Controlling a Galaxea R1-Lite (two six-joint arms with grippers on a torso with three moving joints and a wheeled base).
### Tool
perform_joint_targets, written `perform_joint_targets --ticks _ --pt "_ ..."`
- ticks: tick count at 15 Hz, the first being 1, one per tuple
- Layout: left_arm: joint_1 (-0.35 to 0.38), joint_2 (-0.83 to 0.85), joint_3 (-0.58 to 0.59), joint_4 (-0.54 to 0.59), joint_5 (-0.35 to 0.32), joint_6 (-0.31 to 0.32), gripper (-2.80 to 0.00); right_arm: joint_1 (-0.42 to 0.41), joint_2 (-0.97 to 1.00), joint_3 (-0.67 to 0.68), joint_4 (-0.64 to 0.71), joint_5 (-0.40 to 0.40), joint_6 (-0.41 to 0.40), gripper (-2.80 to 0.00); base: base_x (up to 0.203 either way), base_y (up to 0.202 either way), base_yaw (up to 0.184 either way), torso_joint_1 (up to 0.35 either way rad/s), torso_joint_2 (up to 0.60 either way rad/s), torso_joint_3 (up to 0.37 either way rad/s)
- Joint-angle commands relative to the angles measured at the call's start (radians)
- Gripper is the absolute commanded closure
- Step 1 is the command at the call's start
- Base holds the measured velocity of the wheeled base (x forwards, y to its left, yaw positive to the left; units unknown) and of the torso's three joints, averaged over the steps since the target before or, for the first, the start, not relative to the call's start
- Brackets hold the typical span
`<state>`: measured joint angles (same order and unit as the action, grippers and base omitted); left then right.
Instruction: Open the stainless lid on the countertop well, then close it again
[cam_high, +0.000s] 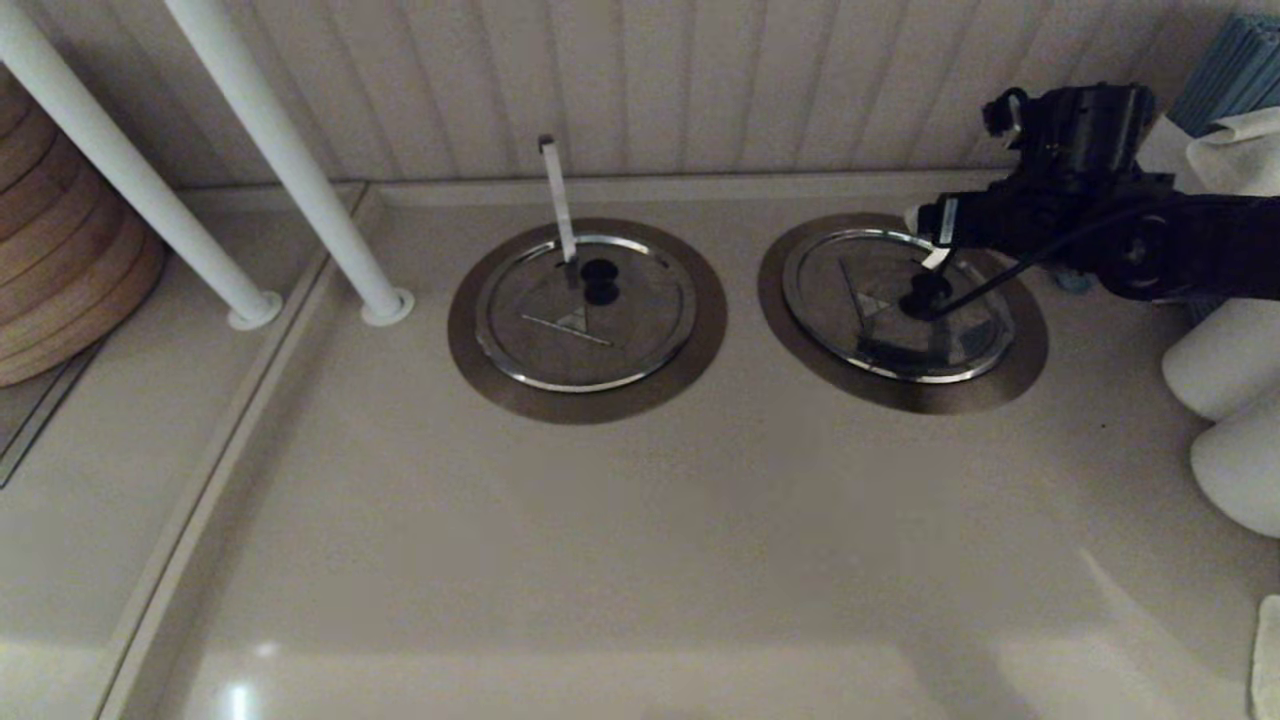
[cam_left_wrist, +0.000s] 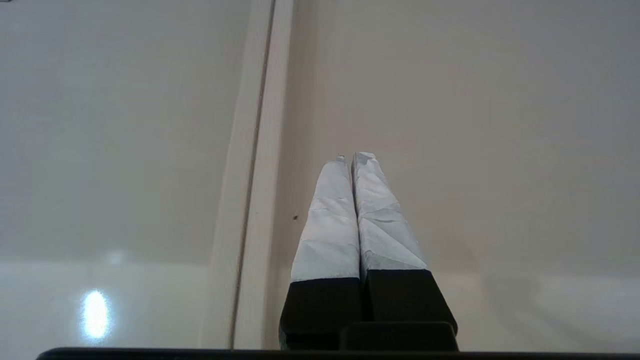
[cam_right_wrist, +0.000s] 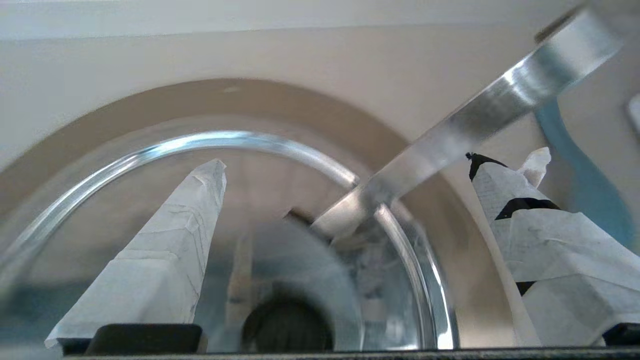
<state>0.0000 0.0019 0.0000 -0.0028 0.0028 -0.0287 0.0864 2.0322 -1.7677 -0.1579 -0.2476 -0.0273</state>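
Note:
The stainless lid (cam_high: 880, 320) lies flat in the countertop well, whose dull collar (cam_high: 1015, 375) rings it on the right side of the counter. Its black centre knob (cam_high: 925, 293) and triangle emblem (cam_high: 872, 303) show. My right gripper (cam_high: 928, 245) hovers just above the knob, open, with nothing between its fingers. In the right wrist view the knob (cam_right_wrist: 287, 325) sits low between the spread fingers (cam_right_wrist: 165, 250), and the diagonal flat strip (cam_right_wrist: 475, 120) crosses the lid's rim (cam_right_wrist: 225, 140). My left gripper (cam_left_wrist: 352, 159) is shut over bare counter, out of the head view.
A twin steel lid (cam_high: 585, 320) with a near-vertical strip (cam_high: 557, 195) sits left of centre. Two white poles (cam_high: 300, 170) and a wooden stack (cam_high: 60, 260) stand at the left. White rolls (cam_high: 1225, 360) and a blue object (cam_high: 1235, 70) crowd the right edge.

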Motion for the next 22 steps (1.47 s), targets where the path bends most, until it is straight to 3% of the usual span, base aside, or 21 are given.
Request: perform_joint_targets --ticks 1,5,12,13,19,22 --pt "0.000 0.000 0.000 0.000 0.000 0.000 0.00 0.013 -0.118 0.048 0.041 -0.003 -0.009 -2.80 0.000 0.000 0.000 0.000 0.00 0.000" --pt "0.000 0.000 0.000 0.000 0.000 0.000 0.00 0.057 -0.300 0.128 0.173 -0.007 -0.018 -2.80 0.000 0.000 0.000 0.000 0.00 0.000" --pt "0.000 0.000 0.000 0.000 0.000 0.000 0.00 0.144 -0.651 0.351 0.196 -0.002 -0.066 -2.80 0.000 0.000 0.000 0.000 0.00 0.000" --pt "0.000 0.000 0.000 0.000 0.000 0.000 0.00 0.148 -0.696 0.368 0.214 -0.003 -0.070 0.00 0.000 0.000 0.000 0.000 0.00 0.000" --pt "0.000 0.000 0.000 0.000 0.000 0.000 0.00 0.143 -1.045 0.475 0.532 -0.010 -0.057 0.00 0.000 0.000 0.000 0.000 0.00 0.000" --pt "0.000 0.000 0.000 0.000 0.000 0.000 0.00 0.095 -1.264 0.513 0.627 -0.100 -0.146 0.00 0.000 0.000 0.000 0.000 0.00 0.000"
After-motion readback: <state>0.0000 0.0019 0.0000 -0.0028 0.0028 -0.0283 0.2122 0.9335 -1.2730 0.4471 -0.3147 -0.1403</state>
